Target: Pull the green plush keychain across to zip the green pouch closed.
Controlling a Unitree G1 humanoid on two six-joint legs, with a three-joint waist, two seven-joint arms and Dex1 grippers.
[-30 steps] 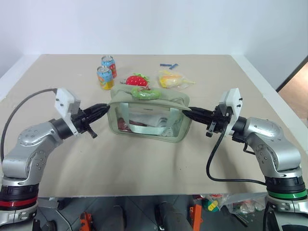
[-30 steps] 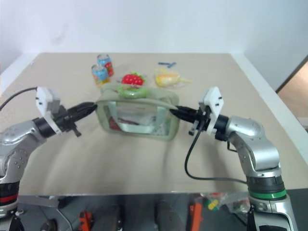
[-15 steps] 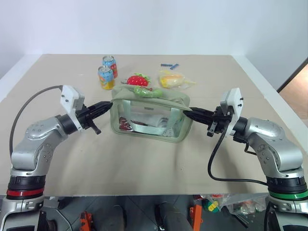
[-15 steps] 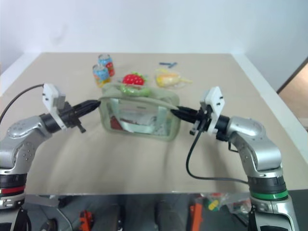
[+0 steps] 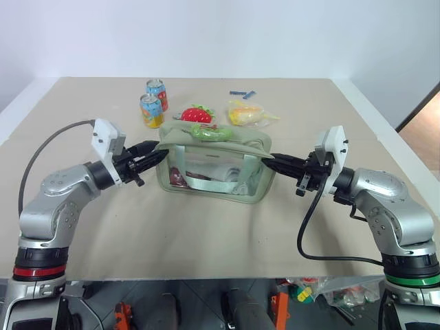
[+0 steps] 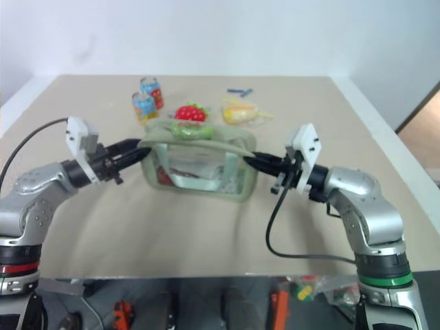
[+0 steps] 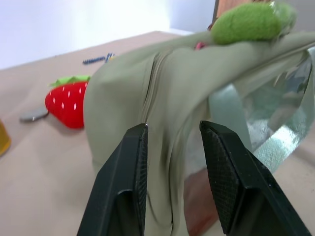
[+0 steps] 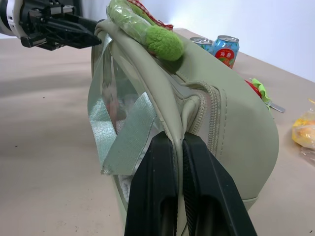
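On the worktop [image 5: 206, 234], the left hand [image 5: 157, 154] sits at the pouch's [image 5: 213, 172] left end, fingers [image 7: 125, 187] narrowly parted astride the fabric, perhaps touching it. The keychain [image 5: 210, 133] lies on top of the pouch, near its middle. The right hand [image 5: 272, 161] pinches the pouch's right end.
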